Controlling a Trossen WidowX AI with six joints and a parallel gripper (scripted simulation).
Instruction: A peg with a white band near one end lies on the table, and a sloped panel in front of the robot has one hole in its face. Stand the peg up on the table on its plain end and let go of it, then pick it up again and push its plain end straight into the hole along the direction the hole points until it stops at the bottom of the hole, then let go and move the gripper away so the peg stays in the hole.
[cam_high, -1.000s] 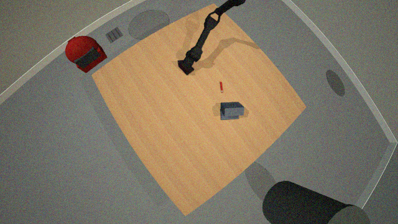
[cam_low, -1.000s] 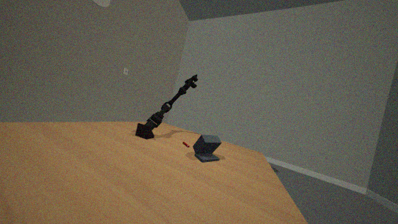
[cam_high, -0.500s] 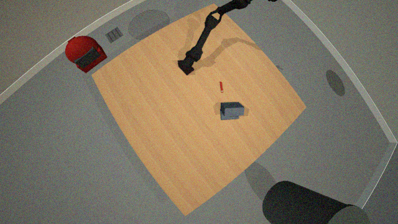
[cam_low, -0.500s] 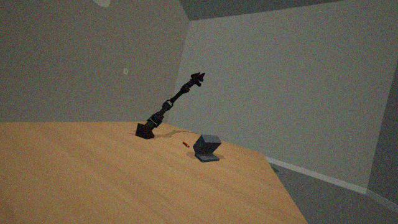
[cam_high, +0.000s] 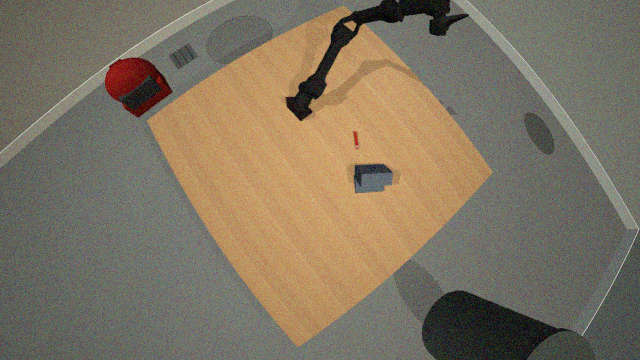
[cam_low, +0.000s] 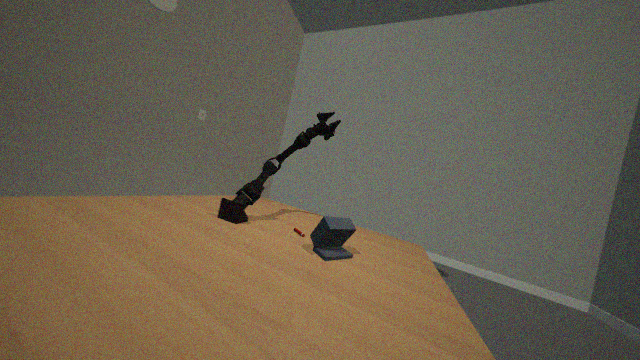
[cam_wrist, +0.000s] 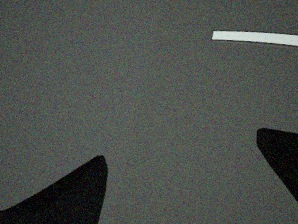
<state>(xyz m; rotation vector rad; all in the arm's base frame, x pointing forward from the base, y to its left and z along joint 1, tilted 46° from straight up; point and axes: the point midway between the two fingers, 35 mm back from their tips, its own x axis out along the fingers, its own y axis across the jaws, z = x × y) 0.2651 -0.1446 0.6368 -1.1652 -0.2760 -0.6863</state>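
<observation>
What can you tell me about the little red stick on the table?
The red stick is a small, thin, straight peg with a pale part near one end. It looks smooth, but I can't tell what it's made of. It lies flat on the wooden table, between the foot of the robot arm and the gray block. Its pale end is the one nearer the block. Only the table touches it.
</observation>
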